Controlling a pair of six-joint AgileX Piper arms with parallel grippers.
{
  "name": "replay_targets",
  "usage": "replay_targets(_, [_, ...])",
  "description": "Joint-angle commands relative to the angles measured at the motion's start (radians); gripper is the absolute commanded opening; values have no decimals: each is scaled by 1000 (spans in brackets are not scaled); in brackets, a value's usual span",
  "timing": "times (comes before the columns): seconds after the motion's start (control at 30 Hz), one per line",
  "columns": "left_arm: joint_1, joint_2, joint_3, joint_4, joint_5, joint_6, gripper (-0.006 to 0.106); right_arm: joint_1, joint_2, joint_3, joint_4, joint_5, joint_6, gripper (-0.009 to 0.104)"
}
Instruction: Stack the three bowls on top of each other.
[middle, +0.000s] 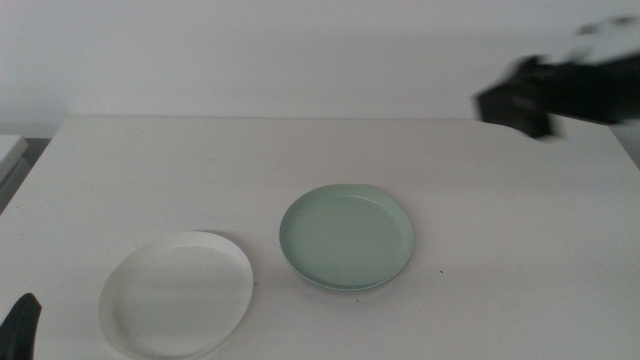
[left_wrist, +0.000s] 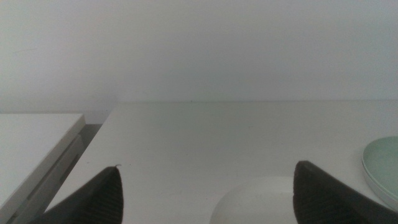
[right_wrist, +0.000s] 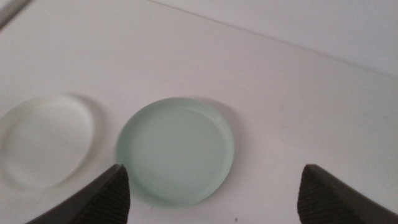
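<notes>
The pale mint green bowl (middle: 346, 236) sits near the middle of the table; it also shows in the right wrist view (right_wrist: 175, 149) and at the edge of the left wrist view (left_wrist: 382, 167). A thin pale rim shows under its near edge; no grey bowl shows on its own. The white bowl (middle: 176, 293) lies to its front left, apart from it, also in the wrist views (right_wrist: 43, 146) (left_wrist: 255, 202). My right gripper (middle: 520, 98) is blurred, high at the back right, open and empty (right_wrist: 212, 167). My left gripper (middle: 22, 320) waits at the front left corner, open and empty (left_wrist: 207, 167).
The white table (middle: 480, 290) has its far edge against a pale wall. A second white surface (left_wrist: 31, 143) stands beyond the table's left edge, across a narrow gap.
</notes>
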Motion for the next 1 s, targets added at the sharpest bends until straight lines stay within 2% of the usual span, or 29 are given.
replay_targets(0.0, [-7,-3,0,-2,-14,0,94,-9,-144,74,37,75,-111,93])
replay_targets(0.13, [-7,-3,0,-2,-14,0,94,-9,-376,197,203,-10,-259,93])
replay_targets(0.17, [-7,-3,0,-2,-14,0,94,-9,-409,207,217,-9,-265,93])
replay_targets(0.63, [-7,-3,0,-2,-18,0,94,-9,-447,207,238,23,-245,93])
replay_targets(0.7, [7,41,-65,-59,-7,-29,94,-9,-447,207,238,23,-245,93])
replay_targets(0.77, [24,170,-224,-66,131,-24,94,-9,-447,207,238,23,-245,93])
replay_targets(0.97, [65,587,-789,-95,902,-24,94,-9,-447,207,238,23,-245,93])
